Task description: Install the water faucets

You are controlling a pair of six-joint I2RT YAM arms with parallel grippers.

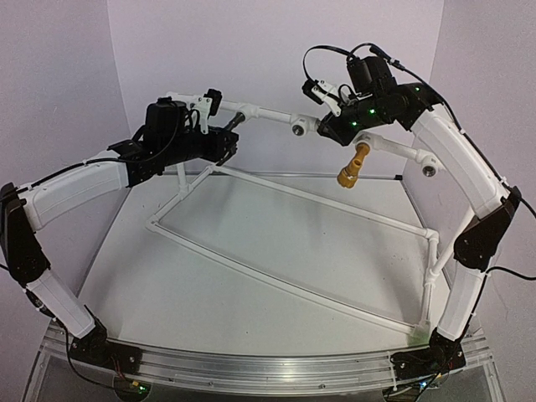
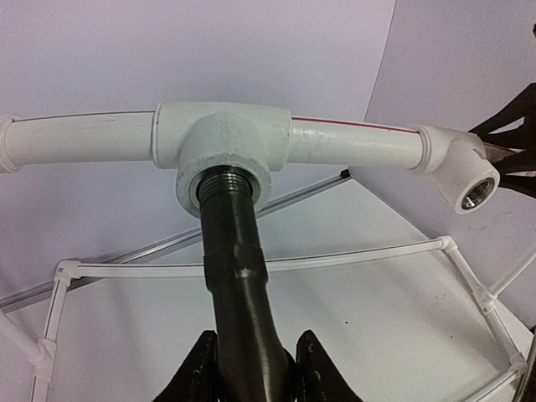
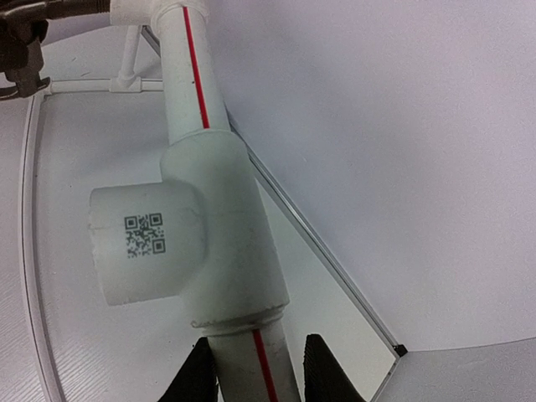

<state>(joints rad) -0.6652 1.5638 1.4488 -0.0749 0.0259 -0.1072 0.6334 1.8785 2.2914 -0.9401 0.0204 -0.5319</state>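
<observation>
Left gripper (image 2: 254, 356): jaws clamped on the black faucet (image 2: 239, 251), whose threaded end sits in the tee socket (image 2: 222, 146) along the table's (image 1: 251, 243) far edge. Right gripper (image 3: 255, 364): jaws closed snug on the white pipe (image 3: 197, 92). The brass faucet (image 1: 354, 164) juts from the pipe downwards and slightly towards the near left.

The white desk (image 1: 276, 243) carries a white pipe frame (image 1: 280, 280), its four-sided base lying flat on the surface. An aluminium rail (image 1: 268, 368) runs along the near edge.
</observation>
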